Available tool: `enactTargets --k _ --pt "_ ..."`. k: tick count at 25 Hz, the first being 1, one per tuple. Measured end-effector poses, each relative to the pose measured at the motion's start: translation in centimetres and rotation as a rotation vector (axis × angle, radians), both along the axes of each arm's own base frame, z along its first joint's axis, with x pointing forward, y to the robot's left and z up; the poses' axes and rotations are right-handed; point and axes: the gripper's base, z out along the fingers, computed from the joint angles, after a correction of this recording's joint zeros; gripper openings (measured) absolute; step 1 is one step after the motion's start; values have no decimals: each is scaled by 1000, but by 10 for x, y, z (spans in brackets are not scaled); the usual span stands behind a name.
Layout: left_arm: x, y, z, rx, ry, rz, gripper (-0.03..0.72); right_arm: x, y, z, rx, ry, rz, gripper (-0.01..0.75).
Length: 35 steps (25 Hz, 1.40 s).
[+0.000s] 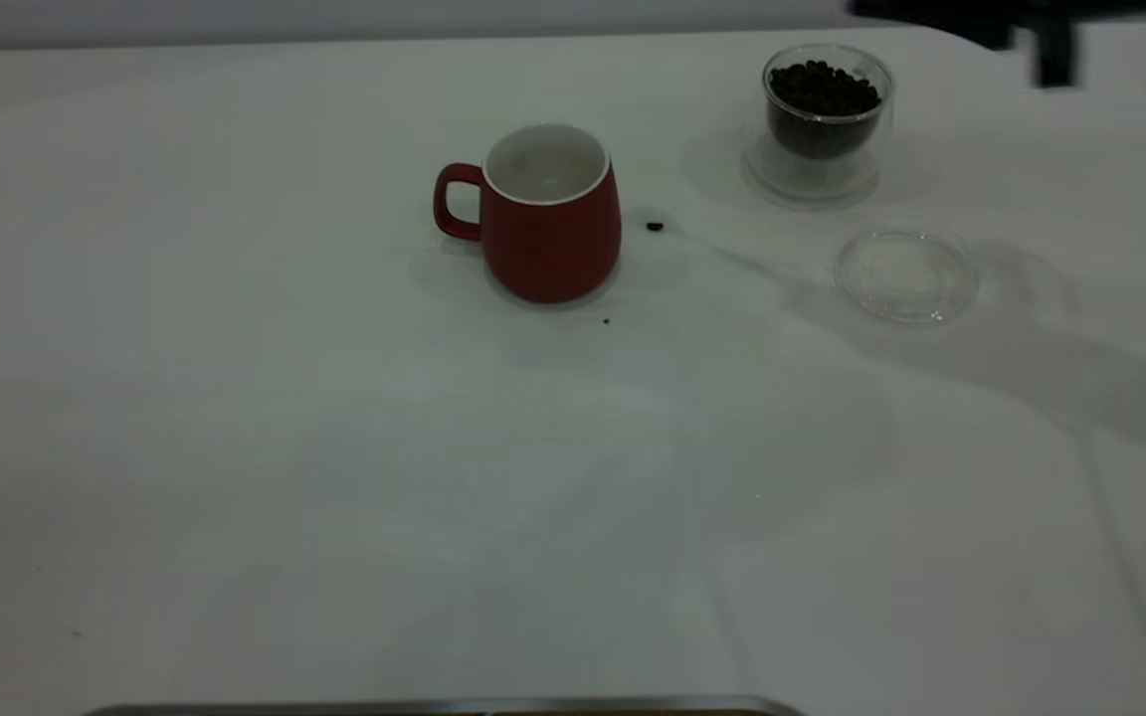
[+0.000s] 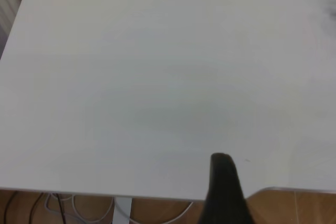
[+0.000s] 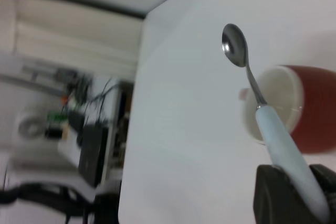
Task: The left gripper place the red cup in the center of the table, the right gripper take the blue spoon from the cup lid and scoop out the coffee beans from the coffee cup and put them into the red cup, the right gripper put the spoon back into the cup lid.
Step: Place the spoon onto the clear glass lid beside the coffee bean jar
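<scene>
My right gripper (image 3: 294, 195) was clamped on the pale handle of the blue spoon (image 3: 265, 116), my 2 black fingers (image 3: 273, 195) pressing it from either side. The stem ran out ahead of my fingertips to the shiny bowl, which looked empty and hung in the air above the table (image 3: 184, 129). Just past the spoon, lower down, stood the red cup (image 1: 545, 211), upright with its white inside showing. In the exterior view only a dark piece of my right arm showed at the far edge, beyond the coffee cup (image 1: 825, 111), which was full of coffee beans (image 1: 822, 88). The cup lid (image 1: 906, 273) lay flat near it, apart from the red cup. 2 stray dark bits lay beside the red cup. My left gripper (image 2: 223, 192) hung over bare table near its edge; it was open.
</scene>
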Motion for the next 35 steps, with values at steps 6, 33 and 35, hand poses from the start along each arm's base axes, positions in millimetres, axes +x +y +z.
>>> enactTargets --k 6,33,35 --pt "0 0 0 0 0 0 587 -34 -43 -20 -10 143 -155 114" --pt "0 0 0 1 0 0 587 -52 -88 -90 -71 364 -316 114" --pt "0 0 0 1 0 0 587 -49 -89 -95 -68 368 -314 114"
